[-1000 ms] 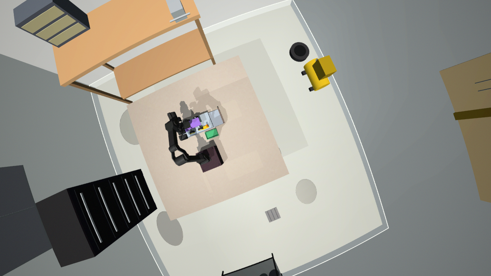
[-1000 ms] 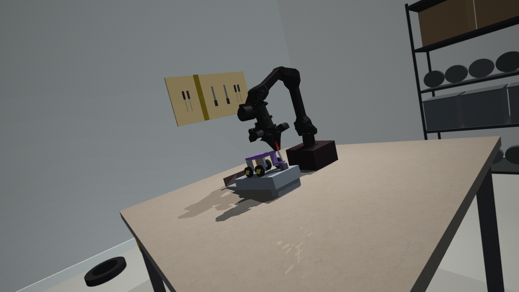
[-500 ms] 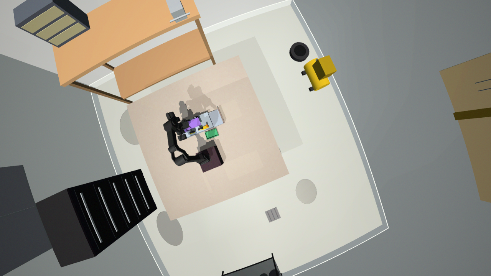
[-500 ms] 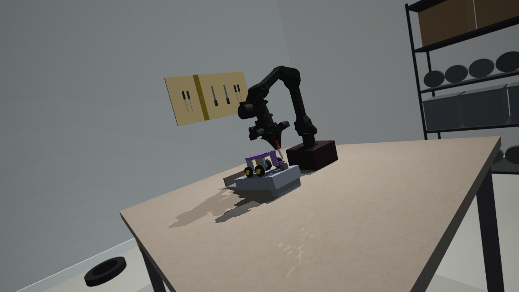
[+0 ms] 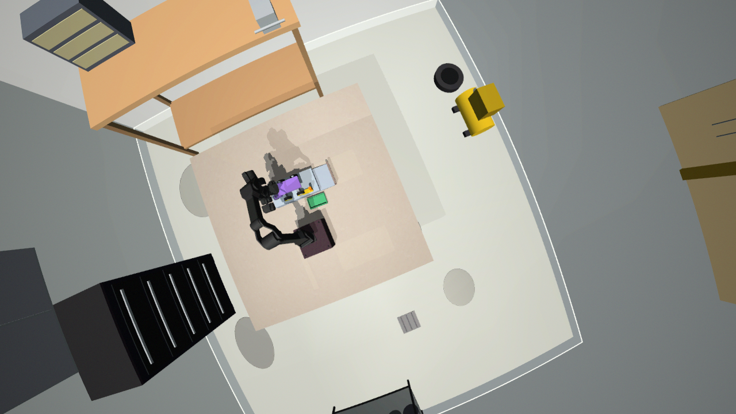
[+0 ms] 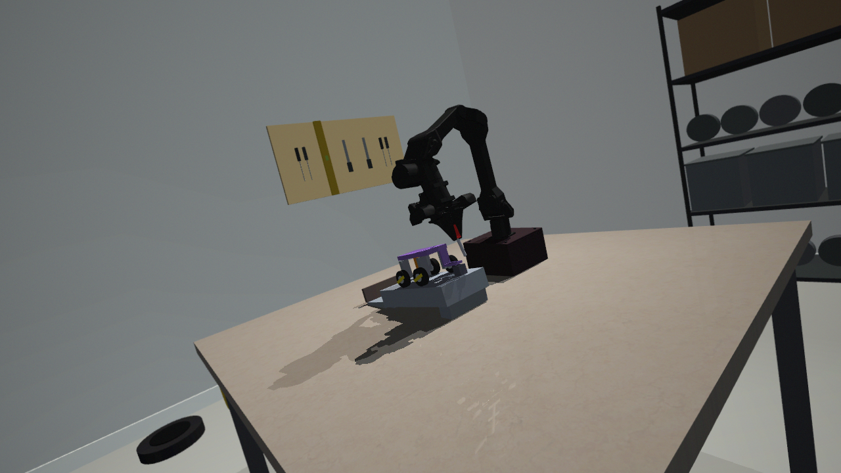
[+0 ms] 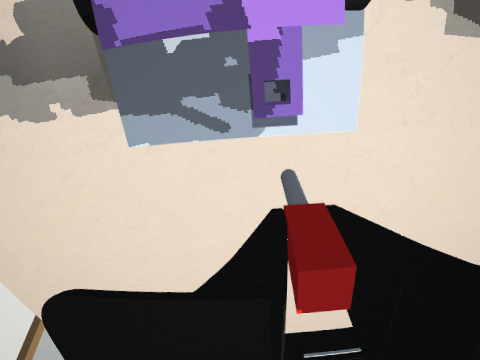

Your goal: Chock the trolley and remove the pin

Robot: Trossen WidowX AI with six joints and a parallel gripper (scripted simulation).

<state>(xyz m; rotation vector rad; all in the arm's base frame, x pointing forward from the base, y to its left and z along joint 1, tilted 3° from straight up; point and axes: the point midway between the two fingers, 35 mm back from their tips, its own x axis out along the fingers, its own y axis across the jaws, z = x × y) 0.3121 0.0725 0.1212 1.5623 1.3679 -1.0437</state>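
My gripper (image 6: 454,236) (image 7: 302,218) is shut on the red-headed stop pin (image 6: 462,247) (image 7: 324,240). The pin's grey shaft points down, clear of the hole in the trolley's purple tongue. The purple trolley (image 5: 289,186) (image 6: 422,253) (image 7: 170,20) stands on the pale blue ramp (image 5: 324,176) (image 6: 468,287) (image 7: 337,102), below and beside the gripper. The yellow chock (image 5: 307,191) with its orange handle is at the downhill side of a near wheel; whether it touches is too small to tell. The green tray (image 5: 317,199) sits beside the ramp and looks empty.
The arm's dark base box (image 5: 321,237) (image 6: 508,253) stands on the tabletop (image 5: 380,216) (image 6: 588,329), with the tray between it and the ramp. A low brown end board (image 6: 376,287) stands at the ramp's low end.
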